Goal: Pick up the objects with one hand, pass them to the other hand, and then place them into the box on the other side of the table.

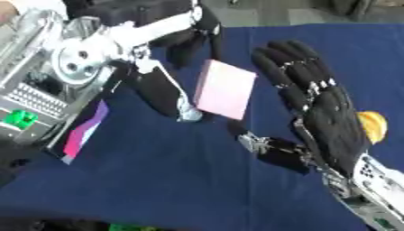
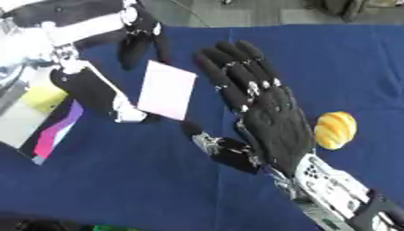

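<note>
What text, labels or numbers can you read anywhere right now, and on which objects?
None can be read.
Flat pink rectangular pad in the left hand: plain face.
Dark card with pink and purple shapes: no letters visible.
Round orange-yellow object: no markings.

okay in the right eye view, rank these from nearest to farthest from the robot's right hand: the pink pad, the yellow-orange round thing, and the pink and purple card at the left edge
1. Yellow-orange round thing: just right of the right hand, beside the palm.
2. Pink pad: left of the hand's fingers, held by the left hand.
3. Pink and purple card: far left, by the box.

The first two are nearly tied.
</note>
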`<state>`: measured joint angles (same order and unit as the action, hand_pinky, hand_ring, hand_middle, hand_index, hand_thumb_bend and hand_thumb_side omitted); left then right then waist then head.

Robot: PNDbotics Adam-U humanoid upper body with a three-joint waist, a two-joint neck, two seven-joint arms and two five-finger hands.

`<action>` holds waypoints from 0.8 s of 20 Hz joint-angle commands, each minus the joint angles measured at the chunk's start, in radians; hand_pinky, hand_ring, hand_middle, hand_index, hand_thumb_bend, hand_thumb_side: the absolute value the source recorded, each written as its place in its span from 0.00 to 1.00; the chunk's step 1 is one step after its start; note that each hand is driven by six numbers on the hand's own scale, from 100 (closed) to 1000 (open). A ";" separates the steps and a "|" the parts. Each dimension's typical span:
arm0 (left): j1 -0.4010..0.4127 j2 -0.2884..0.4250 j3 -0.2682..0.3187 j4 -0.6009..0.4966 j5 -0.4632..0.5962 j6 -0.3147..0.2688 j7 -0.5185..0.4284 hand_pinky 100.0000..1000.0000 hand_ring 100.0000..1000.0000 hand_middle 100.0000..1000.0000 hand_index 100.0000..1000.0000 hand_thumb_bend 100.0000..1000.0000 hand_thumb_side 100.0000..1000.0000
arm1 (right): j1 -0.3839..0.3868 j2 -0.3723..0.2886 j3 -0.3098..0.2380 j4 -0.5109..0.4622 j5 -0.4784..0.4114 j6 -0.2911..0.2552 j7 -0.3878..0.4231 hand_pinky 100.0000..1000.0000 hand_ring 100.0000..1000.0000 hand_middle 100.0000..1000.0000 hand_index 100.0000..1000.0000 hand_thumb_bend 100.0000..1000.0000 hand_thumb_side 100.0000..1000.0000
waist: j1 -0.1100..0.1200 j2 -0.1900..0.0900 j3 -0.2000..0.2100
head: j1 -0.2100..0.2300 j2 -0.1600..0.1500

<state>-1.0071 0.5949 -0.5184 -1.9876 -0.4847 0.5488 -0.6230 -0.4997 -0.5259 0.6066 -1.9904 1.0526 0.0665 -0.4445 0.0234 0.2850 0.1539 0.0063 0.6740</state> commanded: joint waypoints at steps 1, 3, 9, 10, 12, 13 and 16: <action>0.006 0.051 0.055 -0.012 -0.004 0.003 0.025 0.38 0.27 0.19 0.24 0.53 0.00 | 0.000 -0.027 -0.001 -0.010 0.009 -0.008 0.003 0.91 0.88 0.83 0.97 0.37 0.23 | 0.002 -0.022 -0.001 | 0.003 -0.003; 0.032 0.081 0.088 -0.011 0.010 0.010 0.056 0.39 0.27 0.18 0.24 0.53 0.00 | 0.006 -0.034 0.000 -0.010 0.008 -0.017 0.006 0.90 0.87 0.83 0.97 0.37 0.23 | 0.003 -0.021 -0.001 | 0.005 0.002; 0.140 0.219 0.205 0.052 0.087 0.064 0.178 0.39 0.27 0.18 0.24 0.53 0.00 | 0.024 -0.072 -0.008 -0.010 -0.029 -0.060 -0.002 0.90 0.87 0.85 0.98 0.33 0.14 | 0.003 -0.018 0.002 | 0.026 0.018; 0.156 0.240 0.219 0.066 0.103 0.068 0.197 0.39 0.27 0.18 0.24 0.53 0.00 | 0.027 -0.079 -0.010 -0.010 -0.040 -0.072 -0.001 0.90 0.87 0.85 0.97 0.33 0.12 | 0.002 -0.018 0.002 | 0.033 0.018; 0.189 0.280 0.247 0.093 0.130 0.074 0.230 0.40 0.27 0.18 0.24 0.48 0.00 | 0.034 -0.095 -0.020 -0.010 -0.061 -0.095 -0.002 0.89 0.87 0.85 0.97 0.30 0.08 | -0.003 -0.016 0.002 | 0.049 0.015; 0.206 0.299 0.260 0.106 0.140 0.076 0.246 0.40 0.27 0.19 0.24 0.53 0.00 | 0.038 -0.104 -0.027 -0.010 -0.074 -0.103 -0.007 0.89 0.86 0.85 0.96 0.32 0.08 | -0.006 -0.015 0.001 | 0.059 0.013; 0.255 0.351 0.297 0.144 0.168 0.079 0.288 0.40 0.27 0.19 0.24 0.53 0.00 | 0.049 -0.131 -0.057 -0.010 -0.110 -0.115 -0.026 0.89 0.86 0.85 0.96 0.34 0.03 | -0.014 -0.010 -0.001 | 0.100 0.001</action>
<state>-0.7434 0.8915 -0.2541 -1.8520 -0.3311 0.6263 -0.3549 -0.4454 -0.6256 0.5713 -1.9902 0.9598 -0.0400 -0.4633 0.0051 0.2888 0.1528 0.0891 0.6827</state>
